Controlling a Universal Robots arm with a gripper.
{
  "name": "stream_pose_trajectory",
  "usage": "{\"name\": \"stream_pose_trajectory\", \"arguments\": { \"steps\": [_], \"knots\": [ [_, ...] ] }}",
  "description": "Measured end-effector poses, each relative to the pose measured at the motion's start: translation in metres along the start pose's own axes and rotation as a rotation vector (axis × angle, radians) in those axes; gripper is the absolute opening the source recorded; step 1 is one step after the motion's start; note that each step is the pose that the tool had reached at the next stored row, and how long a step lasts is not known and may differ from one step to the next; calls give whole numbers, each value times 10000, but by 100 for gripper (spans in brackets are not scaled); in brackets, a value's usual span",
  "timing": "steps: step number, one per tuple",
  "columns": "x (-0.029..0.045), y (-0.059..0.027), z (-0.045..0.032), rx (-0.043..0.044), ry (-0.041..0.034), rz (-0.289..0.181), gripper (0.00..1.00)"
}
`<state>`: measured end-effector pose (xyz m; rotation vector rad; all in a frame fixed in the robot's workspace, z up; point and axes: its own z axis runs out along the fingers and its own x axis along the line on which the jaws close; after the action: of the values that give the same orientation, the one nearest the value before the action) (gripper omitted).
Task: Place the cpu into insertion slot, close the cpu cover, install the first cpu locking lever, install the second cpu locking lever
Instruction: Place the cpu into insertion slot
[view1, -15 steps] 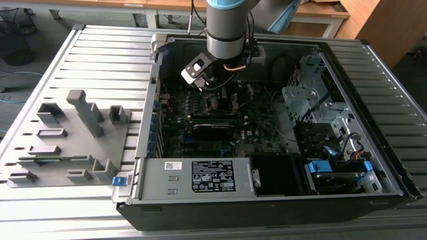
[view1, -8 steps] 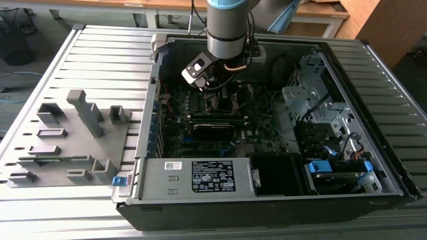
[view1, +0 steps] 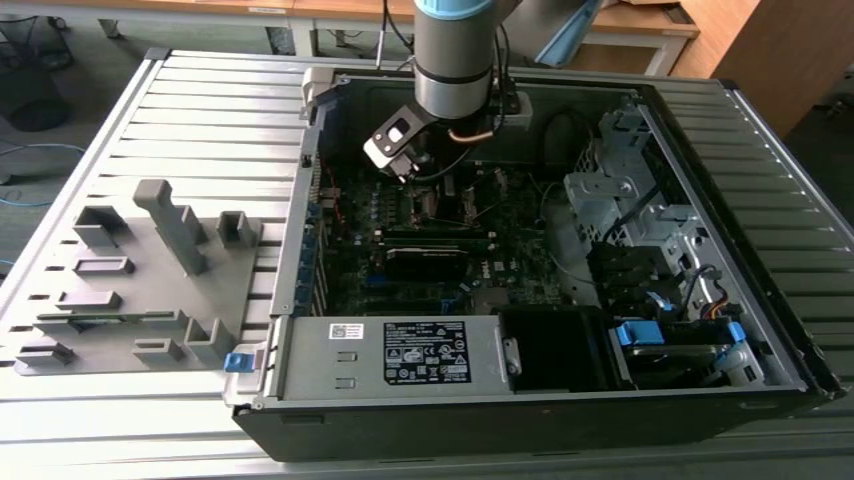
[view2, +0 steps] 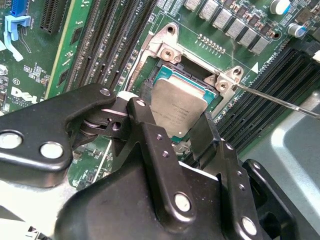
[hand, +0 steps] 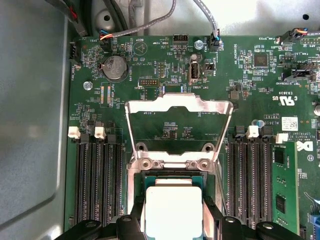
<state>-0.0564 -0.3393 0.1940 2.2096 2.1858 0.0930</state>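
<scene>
The cpu (view2: 178, 106), a small square chip with a dull silver top, lies between my two black fingers (view2: 145, 127) directly over the insertion slot (hand: 134, 176) on the green motherboard. My gripper (view2: 173, 114) looks shut on its two opposite edges. Whether the chip is fully seated or sits just above the socket I cannot tell. The cpu cover (hand: 179, 102), a silvery frame with a cut-out middle, stands swung open beyond the socket's hinge. A thin metal locking lever (view2: 280, 100) sticks out free beside the socket. In the exterior view my gripper (view1: 424, 178) hangs inside the open computer case.
Long black memory slots (hand: 97, 185) flank the socket on both sides. The case (view1: 694, 140) walls in the board, with a power supply (view1: 400, 352) at the front and drive bays (view1: 627, 200) at the exterior view's right. A grey parts fixture (view1: 134, 280) stands outside on the slatted table.
</scene>
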Motion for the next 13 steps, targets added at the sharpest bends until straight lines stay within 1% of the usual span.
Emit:
{"name": "stream_pose_trajectory", "arguments": {
  "steps": [13],
  "knots": [
    [-1, -1, 8, 1, -1, 8, 54]
  ]
}}
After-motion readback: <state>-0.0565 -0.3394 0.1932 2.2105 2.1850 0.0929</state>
